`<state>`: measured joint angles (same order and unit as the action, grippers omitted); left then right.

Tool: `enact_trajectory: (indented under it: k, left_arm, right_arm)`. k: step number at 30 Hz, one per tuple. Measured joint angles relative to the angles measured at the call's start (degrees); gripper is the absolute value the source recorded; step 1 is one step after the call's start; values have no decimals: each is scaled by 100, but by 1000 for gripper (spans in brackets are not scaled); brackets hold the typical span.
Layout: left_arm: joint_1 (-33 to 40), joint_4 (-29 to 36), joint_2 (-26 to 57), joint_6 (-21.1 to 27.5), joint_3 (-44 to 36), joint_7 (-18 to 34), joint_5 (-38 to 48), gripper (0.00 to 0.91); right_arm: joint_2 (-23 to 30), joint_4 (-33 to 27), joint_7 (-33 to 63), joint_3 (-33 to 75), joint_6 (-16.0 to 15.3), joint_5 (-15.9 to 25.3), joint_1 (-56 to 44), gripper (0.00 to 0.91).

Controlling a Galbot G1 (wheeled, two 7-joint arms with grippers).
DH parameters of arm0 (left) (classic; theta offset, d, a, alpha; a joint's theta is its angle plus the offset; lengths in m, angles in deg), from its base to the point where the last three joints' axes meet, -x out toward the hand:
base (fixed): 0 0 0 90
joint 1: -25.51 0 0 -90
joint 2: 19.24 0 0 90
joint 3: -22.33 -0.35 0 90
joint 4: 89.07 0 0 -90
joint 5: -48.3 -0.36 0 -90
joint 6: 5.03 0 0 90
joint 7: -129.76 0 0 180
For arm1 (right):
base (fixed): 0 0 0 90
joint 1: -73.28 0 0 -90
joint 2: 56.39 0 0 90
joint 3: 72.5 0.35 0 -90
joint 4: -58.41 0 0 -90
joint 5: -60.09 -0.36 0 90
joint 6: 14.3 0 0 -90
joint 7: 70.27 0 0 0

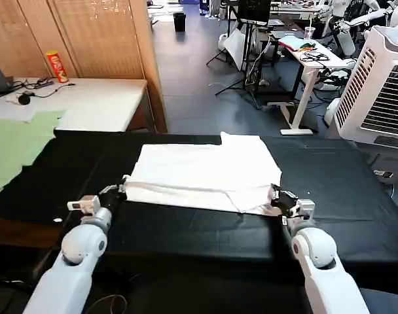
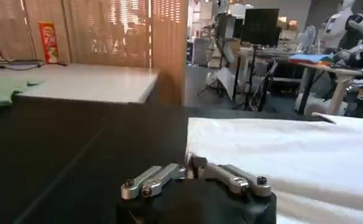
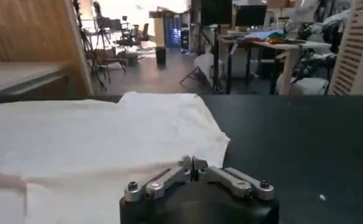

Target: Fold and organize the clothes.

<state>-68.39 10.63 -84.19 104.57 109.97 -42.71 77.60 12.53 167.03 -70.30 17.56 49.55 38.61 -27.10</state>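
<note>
I have both grippers pinched shut on the shirt's [image 1: 205,173] near hem, the left gripper [image 1: 120,191] at its left corner and the right gripper [image 1: 275,197] at its right. To fold cleanly I should lift both corners level and carry them together toward the far edge. The black table [image 1: 356,190] offers open room on both sides; the green cloth [image 1: 16,144] lies far left.

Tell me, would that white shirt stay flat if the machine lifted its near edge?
Probably not. The white shirt lies limp with soft creases on the black table, so it would likely droop and sag. It looks thin and light, so lifting should be easy. Pushed, it would probably bunch rather than slide.
</note>
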Motion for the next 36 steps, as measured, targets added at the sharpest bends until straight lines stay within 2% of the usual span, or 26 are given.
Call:
enact_trajectory:
  k: [4, 11, 14, 17, 18, 19, 21, 22, 23, 24, 25, 26, 27, 28, 36]
  left_arm:
    - [-193, 116, 21, 12, 94, -103, -5, 878]
    - [-503, 246, 28, 46, 165, -203, 66, 878]
    - [-525, 226, 18, 85, 170, -217, 199, 868]
    - [-526, 167, 17, 130, 171, -269, 306, 731]
    - [-521, 141, 16, 138, 171, -280, 316, 644]
    - [-515, 116, 16, 142, 170, -293, 321, 488]
    - [-509, 73, 16, 157, 170, -313, 360, 410]
    - [-508, 58, 17, 171, 170, -322, 376, 361]
    - [-509, 44, 18, 185, 169, -327, 383, 361]
    - [-513, 31, 17, 195, 166, -329, 384, 166]
    - [-522, 18, 18, 200, 165, -332, 381, 137]
    - [-532, 8, 18, 203, 162, -336, 373, 78]
    - [-542, -2, 18, 214, 159, -343, 368, 39]
    - [-551, -10, 18, 220, 156, -349, 361, 0]
    - [-634, 61, 82, 235, 144, -348, 339, 0]
  right_arm:
    - [-10, 419, -43, 147, -32, 148, -459, 878]
    - [29, 540, -38, 291, -21, 174, -949, 878]
    - [52, 519, -32, 299, -10, 162, -968, 800]
    - [89, 462, -22, 281, -5, 162, -963, 751]
    - [100, 449, -22, 271, -3, 162, -963, 673]
    - [111, 432, -23, 263, -3, 162, -959, 624]
    - [142, 387, -24, 232, -2, 177, -946, 566]
    - [159, 361, -25, 219, -2, 180, -945, 497]
    - [171, 345, -26, 205, -2, 181, -944, 478]
    - [181, 329, -27, 196, -1, 183, -944, 302]
    - [193, 317, -28, 187, 4, 183, -943, 254]
    - [200, 310, -31, 183, 10, 184, -940, 127]
    - [201, 308, -30, 183, 14, 184, -936, 78]
    - [201, 309, -29, 184, 16, 184, -931, 68]
    - [85, 368, 140, 200, -136, 140, -910, 68]
